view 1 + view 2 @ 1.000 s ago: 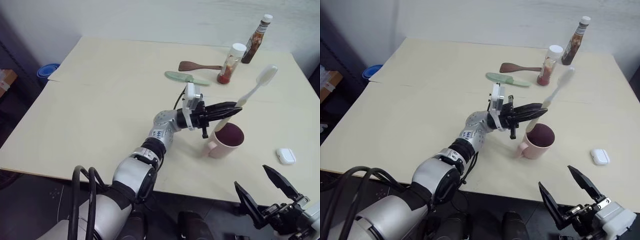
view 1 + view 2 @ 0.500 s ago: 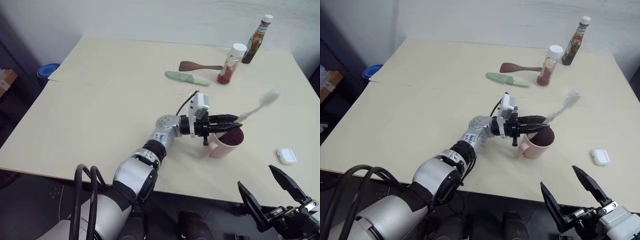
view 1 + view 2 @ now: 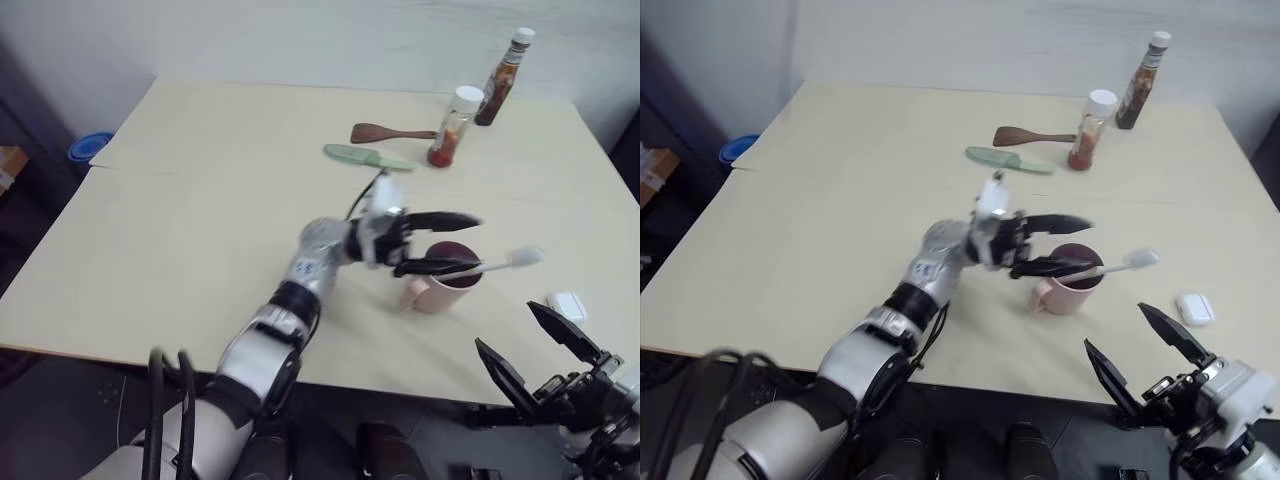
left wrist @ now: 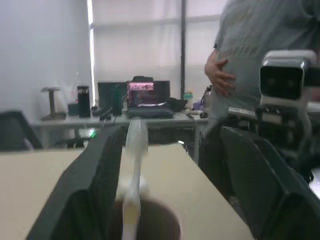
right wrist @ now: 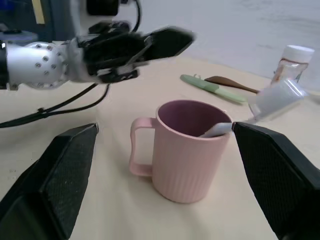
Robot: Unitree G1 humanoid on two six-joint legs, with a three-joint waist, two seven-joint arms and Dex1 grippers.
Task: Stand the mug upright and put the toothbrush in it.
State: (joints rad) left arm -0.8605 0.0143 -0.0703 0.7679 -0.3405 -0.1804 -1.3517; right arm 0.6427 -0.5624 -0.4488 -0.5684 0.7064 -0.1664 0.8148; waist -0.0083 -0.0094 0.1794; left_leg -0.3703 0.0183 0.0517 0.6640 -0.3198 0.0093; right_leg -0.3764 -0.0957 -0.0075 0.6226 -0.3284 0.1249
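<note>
- We see the table [image 3: 200, 200] from the head views, pale and wide, with the task's things near its right front.
- In the left wrist view we see a person [image 4: 260, 50] standing past the far edge, which the head views miss.
- The left gripper [image 3: 440, 243] reaches over the mug with its two fingers spread apart; the toothbrush lies along the lower finger, and we cannot tell whether they touch.
- The right gripper [image 3: 540, 350] hangs off the front edge, fingers wide and empty.
- The mug [image 5: 187, 150] stands upright, handle toward the robot's left; the right wrist view shows its ribbed side.
- A sauce bottle [image 3: 497, 64] and a jar [image 3: 450, 126] stand at the far right.
- A green utensil [image 3: 365, 156] and a spatula [image 3: 385, 132] lie beside the jar.
- The toothbrush [image 3: 495, 263] rests in the mug, leaning over the rim, bristles out to the right.
- A small white case [image 3: 567, 304] lies right of the mug.
</note>
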